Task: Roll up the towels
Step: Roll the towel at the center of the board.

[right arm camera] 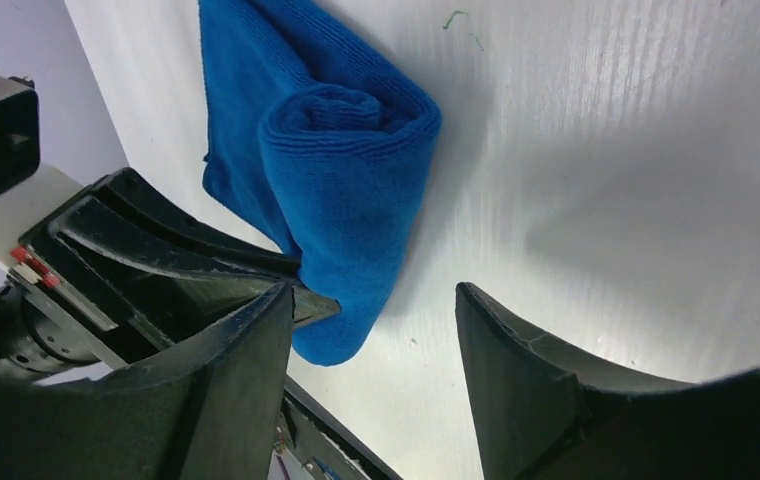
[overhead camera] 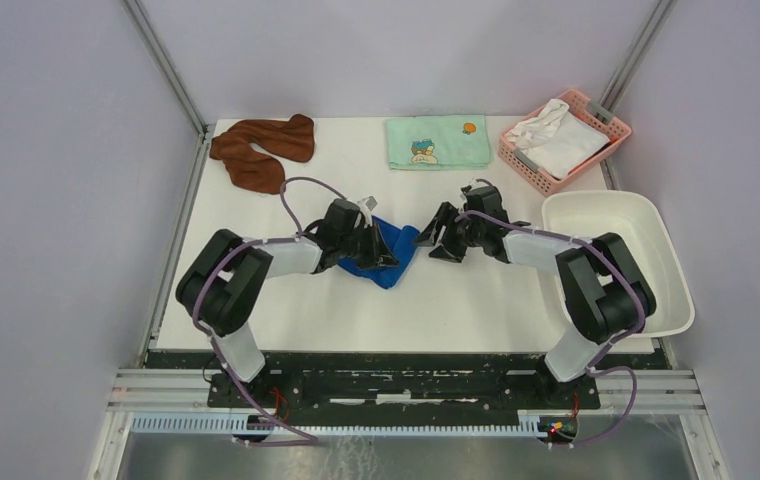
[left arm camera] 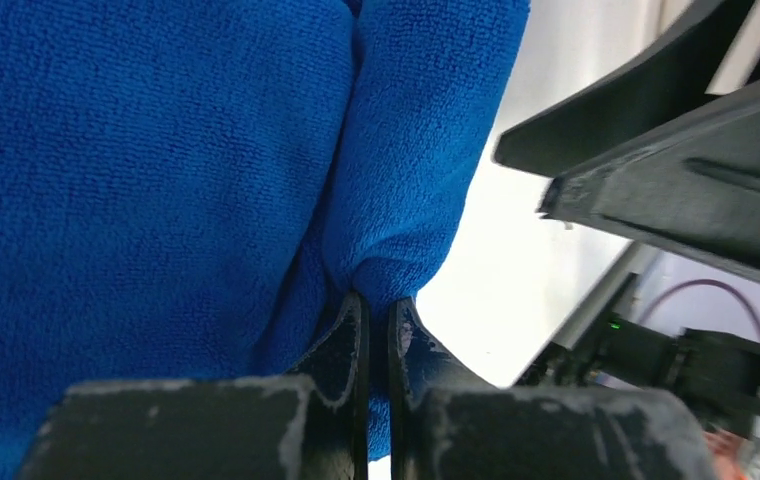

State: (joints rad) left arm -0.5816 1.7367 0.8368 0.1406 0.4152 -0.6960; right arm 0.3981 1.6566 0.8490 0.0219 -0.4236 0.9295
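Note:
The royal blue towel [overhead camera: 392,262] lies mid-table, partly rolled, its coiled end showing in the right wrist view [right arm camera: 346,170]. My left gripper [overhead camera: 374,247] is shut on a fold of that blue towel [left arm camera: 156,180], the fingertips [left arm camera: 356,320] pinching the cloth at its edge. My right gripper [overhead camera: 438,242] stands open just right of the roll, fingers [right arm camera: 516,370] spread over bare table and holding nothing. A rust-brown towel [overhead camera: 261,150] lies crumpled at the far left corner.
A pale green cartoon-print towel [overhead camera: 438,142] lies flat at the back centre. A pink basket [overhead camera: 606,152] holding a white cloth [overhead camera: 556,138] sits at the back right. A white tub [overhead camera: 656,240] stands along the right edge.

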